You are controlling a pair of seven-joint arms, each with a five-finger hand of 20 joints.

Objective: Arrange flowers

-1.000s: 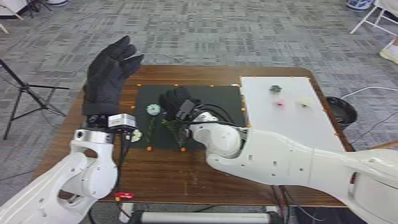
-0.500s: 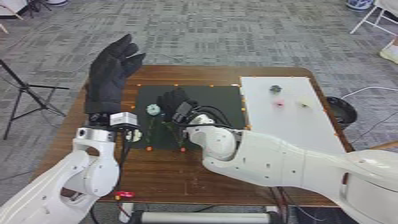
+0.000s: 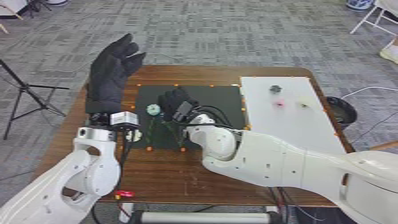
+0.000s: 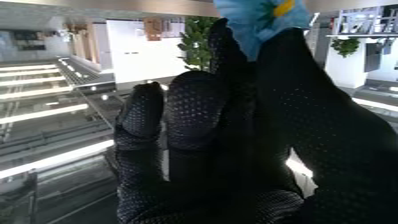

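Grey carpet tiles stretch behind the brown table (image 3: 191, 192), where a matte dark mat (image 3: 202, 142) and a smooth white board (image 3: 306, 130) lie side by side. Our right hand (image 3: 179, 97) is over the mat, near the middle of the frame; in the wrist view its fingers are nearly closed, thumb and fingers pinching a blue flower (image 4: 253, 17) at the tips. Another small pale flower head (image 3: 154, 109) appears just left of that hand; it is not the same one. Our main worry is the grip: with petals right at the fingertips, too hard a squeeze could crease them, while too light a one could let the flower twist or drop. Thin green stems (image 3: 150, 131) run down the mat close by, so a low sweep of the hand might snag one and drag it out of line. The cables looping over the wrist could catch as well. Our left hand (image 3: 111, 77) is at upper left, fingers loosely extended and holding nothing. The petals look thin and soft, broad and ruffled around a yellow centre, against the glove's dotted, grippy black fabric. On the board at upper right sit a dark, lumpy bloom (image 3: 275, 89), a small pink one (image 3: 280, 103) and a cream one (image 3: 304, 104).
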